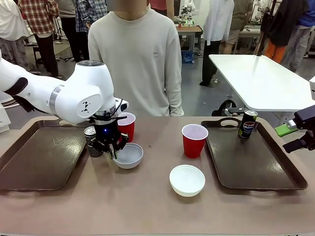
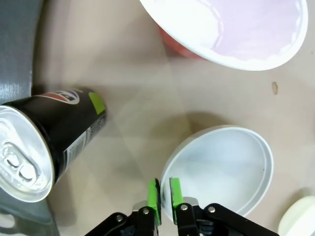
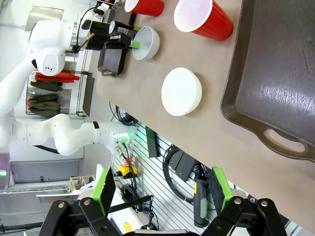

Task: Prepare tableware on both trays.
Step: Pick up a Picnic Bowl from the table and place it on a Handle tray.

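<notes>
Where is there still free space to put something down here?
The left tray is bare; so is the right tray this side of the right can. The table along the near edge is free too. Crowded: the left gripper, pinching a bowl, with the left can and a cup beside it.

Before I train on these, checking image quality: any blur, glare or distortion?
Left wrist view: the red cup rim is soft, the can leans from wide-angle stretch. Right wrist view: sheen on the tray. Front view: sharp.

can point(image 1: 90, 142), cup point(image 1: 128, 126) crowd left bowl point(image 1: 131, 156), front table point(image 1: 123, 209) open
</notes>
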You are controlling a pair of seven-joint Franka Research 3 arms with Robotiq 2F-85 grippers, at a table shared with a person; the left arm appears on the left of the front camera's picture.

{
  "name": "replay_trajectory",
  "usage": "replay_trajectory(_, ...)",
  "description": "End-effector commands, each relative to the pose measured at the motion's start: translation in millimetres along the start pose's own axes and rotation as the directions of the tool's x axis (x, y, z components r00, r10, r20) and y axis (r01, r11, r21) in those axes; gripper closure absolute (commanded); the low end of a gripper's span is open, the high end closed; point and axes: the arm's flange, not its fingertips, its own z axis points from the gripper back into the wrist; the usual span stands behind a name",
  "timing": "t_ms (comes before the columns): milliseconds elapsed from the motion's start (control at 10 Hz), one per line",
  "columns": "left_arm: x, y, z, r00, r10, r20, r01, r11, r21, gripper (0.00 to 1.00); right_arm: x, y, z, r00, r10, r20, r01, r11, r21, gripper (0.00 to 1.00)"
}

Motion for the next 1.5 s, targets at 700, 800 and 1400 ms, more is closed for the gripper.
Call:
replay_trajectory(700, -101, 111, 124, 0.948, -0.317, -0.007, 0.316, 0.947, -0.062, 1.00, 0, 0, 0, 1.000, -0.004, 0.002, 0.004, 1.000, 0.014, 0.00)
replay_trajectory(800, -110, 131, 133, 0.949, -0.314, 0.028, 0.315, 0.947, -0.056, 1.00, 0, 0, 0, 1.000, -0.004, 0.002, 0.004, 1.000, 0.014, 0.00)
replay_trajectory(1400, -96, 161, 163, 0.952, -0.284, 0.115, 0.293, 0.953, -0.075, 0.96, 0, 0, 0, 1.000, -0.004, 0.002, 0.004, 1.000, 0.014, 0.00)
